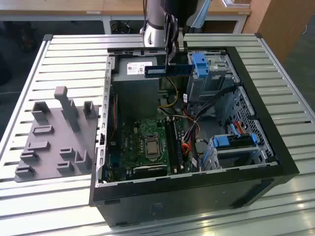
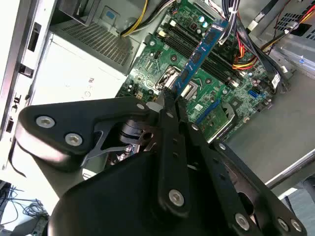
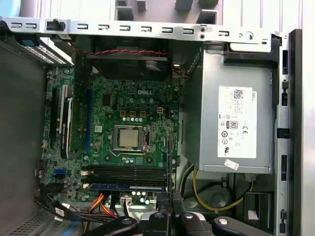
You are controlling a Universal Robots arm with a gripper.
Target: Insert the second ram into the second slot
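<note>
My gripper (image 1: 170, 62) hangs over the far end of the open computer case, shut on the second ram (image 1: 169, 70), a thin blue stick held level to one side of the power supply. In the second wrist view the black fingers (image 2: 173, 129) clamp the second ram (image 2: 199, 53) near its middle, which reaches out over the motherboard. The first wrist view has the stick edge-on (image 3: 168, 162) above the gripper (image 3: 171, 200). Dark empty memory slots (image 3: 128, 173) lie beside a blue stick (image 3: 128, 187) seated in its own slot. The slots (image 1: 173, 142) run along the green motherboard (image 1: 142, 142).
The power supply (image 1: 138, 76) lies to one side of the held stick. Blue drive-bay latches (image 1: 201, 64) (image 1: 235, 141) and cable bundles (image 1: 199, 115) crowd the exterior view's right side of the case. A grey fixture plate (image 1: 54, 142) with upright holders sits on the slatted table (image 1: 74, 54).
</note>
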